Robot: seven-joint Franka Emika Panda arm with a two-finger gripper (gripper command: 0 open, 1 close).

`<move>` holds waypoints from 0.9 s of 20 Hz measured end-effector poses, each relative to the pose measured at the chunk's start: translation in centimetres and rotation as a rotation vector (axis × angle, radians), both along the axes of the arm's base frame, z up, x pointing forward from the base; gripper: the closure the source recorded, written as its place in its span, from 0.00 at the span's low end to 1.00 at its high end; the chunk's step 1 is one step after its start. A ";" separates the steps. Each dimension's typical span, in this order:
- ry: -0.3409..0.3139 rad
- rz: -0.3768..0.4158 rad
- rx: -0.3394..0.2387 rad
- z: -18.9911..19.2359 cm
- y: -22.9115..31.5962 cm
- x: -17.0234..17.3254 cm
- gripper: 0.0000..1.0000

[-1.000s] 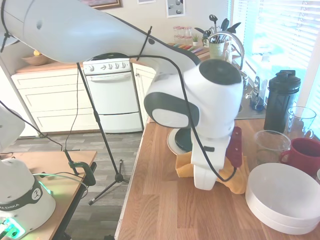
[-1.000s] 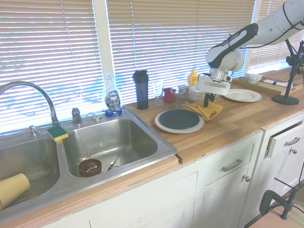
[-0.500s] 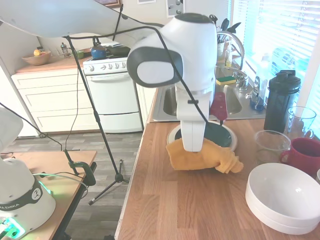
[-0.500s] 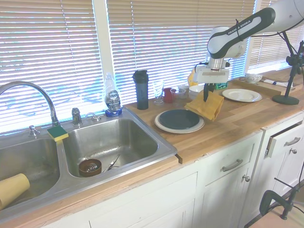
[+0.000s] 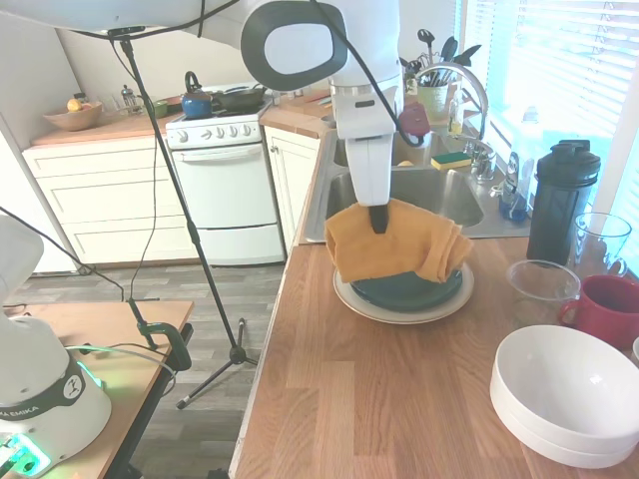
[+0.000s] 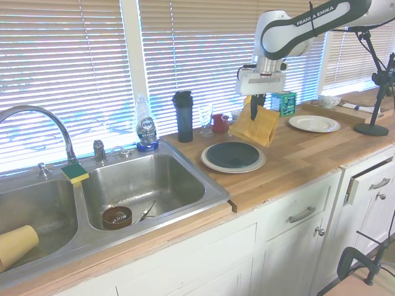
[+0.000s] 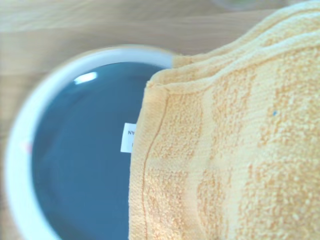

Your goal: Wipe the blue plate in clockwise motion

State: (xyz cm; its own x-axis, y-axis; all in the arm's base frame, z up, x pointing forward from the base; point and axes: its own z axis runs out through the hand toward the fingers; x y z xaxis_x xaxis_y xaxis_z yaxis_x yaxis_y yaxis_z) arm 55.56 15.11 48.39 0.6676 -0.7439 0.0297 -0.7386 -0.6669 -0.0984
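Bowls: you have white bowls (image 5: 567, 394) stacked nearest the first exterior camera, on the counter (image 5: 369, 399), well apart from the blue plate.
Blue plate: your blue plate (image 6: 232, 154) sits on a cream plate (image 6: 213, 164) on the counter, just beside the sink (image 6: 139, 185); a small white tag sticks out from the cloth's edge in the wrist view.
Cloth: the yellow cloth (image 5: 394, 241) hangs above the blue plate, off its surface in the second exterior view, covering part of it from the wrist.
Pincer: your pincer (image 5: 378, 219) is pinched on the cloth's top edge.
Beyond the plate: a red mug (image 5: 609, 307), a clear glass (image 5: 541, 291) and a black bottle (image 5: 560, 200) stand toward the window.
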 end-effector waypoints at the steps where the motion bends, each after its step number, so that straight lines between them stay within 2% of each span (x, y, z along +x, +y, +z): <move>1: 0.002 0.011 -0.006 -0.2 1.1 -0.1 1.00; 10: 0.037 0.090 -0.047 -4.0 9.5 0.1 1.00; 18: 0.072 0.078 -0.088 -8.6 8.7 1.6 1.00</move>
